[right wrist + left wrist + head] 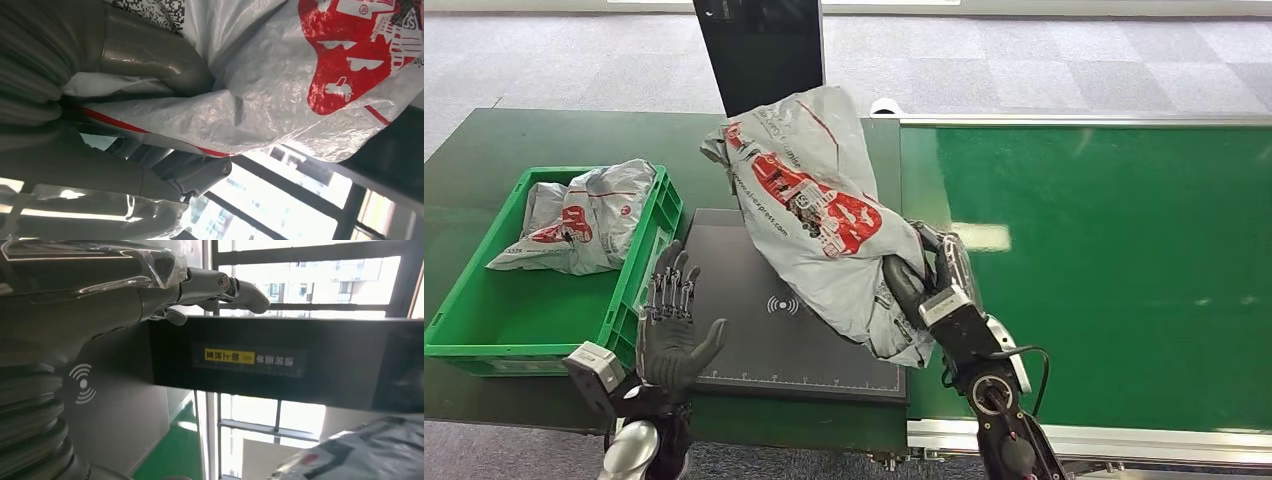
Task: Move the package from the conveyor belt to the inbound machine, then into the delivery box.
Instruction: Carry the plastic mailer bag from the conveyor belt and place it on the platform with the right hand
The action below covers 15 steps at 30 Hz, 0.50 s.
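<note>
Right hand (929, 285) grips the lower end of a grey plastic mailer package (819, 205) with red print. Package is lifted and tilted, its upper end leaning toward the dark upright screen panel (764, 50) at the back, its body hanging over the black scanner pad (764, 330) of the inbound machine. Right wrist view: thumb and fingers (150, 60) clamp a crumpled fold of the package (300, 75); red logo and a patch of printed code visible on the film.

Left hand (669, 330) is raised at the pad's left edge, palm up, fingers spread and upright, holding nothing. It stands just beside the green plastic crate (474, 330). Left wrist view: fingers (240, 290) extended in front of the dark panel (300, 360), which carries a yellow label; text too blurred to read.

Inside the crate lies a second grey-and-red mailer (579, 220), against the far wall. Green conveyor belt (1104, 270) runs along the right, beside the right forearm.
</note>
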Available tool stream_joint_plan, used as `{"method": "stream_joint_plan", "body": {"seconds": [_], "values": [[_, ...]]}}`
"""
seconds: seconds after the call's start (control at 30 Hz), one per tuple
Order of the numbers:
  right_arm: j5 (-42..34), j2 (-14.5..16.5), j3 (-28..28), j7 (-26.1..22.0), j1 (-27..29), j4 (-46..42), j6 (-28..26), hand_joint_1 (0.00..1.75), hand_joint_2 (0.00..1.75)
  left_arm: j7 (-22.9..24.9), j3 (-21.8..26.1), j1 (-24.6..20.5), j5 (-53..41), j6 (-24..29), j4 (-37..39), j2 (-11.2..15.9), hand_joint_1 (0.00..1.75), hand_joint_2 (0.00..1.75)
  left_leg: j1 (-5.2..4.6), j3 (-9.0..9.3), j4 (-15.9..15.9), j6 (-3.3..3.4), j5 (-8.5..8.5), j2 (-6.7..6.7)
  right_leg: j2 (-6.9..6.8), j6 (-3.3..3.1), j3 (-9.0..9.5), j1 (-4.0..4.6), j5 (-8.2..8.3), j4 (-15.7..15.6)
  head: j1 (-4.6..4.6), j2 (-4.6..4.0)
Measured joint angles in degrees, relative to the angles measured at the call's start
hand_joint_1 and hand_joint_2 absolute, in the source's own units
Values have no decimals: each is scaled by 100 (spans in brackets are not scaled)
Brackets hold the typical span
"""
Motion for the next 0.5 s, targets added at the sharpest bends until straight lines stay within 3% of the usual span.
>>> {"method": "stream_joint_plan", "body": {"seconds": [0.13,0.37,0.43,0.5], "values": [[-36,176,49,373,-234,577,119,175,175,122,163,-24,-38,14,-53,-2,0,175,-3,-1,1,0,0,-1,-1,0,0,-3,0,-1,1,0],[8,256,26,549,-420,1266,57,175,175,227,240,-61,-108,9,-59,-25,0,175,-6,-2,3,0,0,-3,-1,1,-2,-6,0,-2,1,0],[44,260,-2,565,-425,1352,-20,163,175,246,254,-61,-130,10,-59,-40,0,175,-5,-2,3,0,0,-3,-1,1,-3,-6,0,-2,1,0],[104,266,-40,593,-425,1416,-132,108,175,251,272,-60,-144,19,-59,-56,0,175,-5,-3,2,0,-1,-3,-1,1,-3,-5,0,-2,0,0]]}}
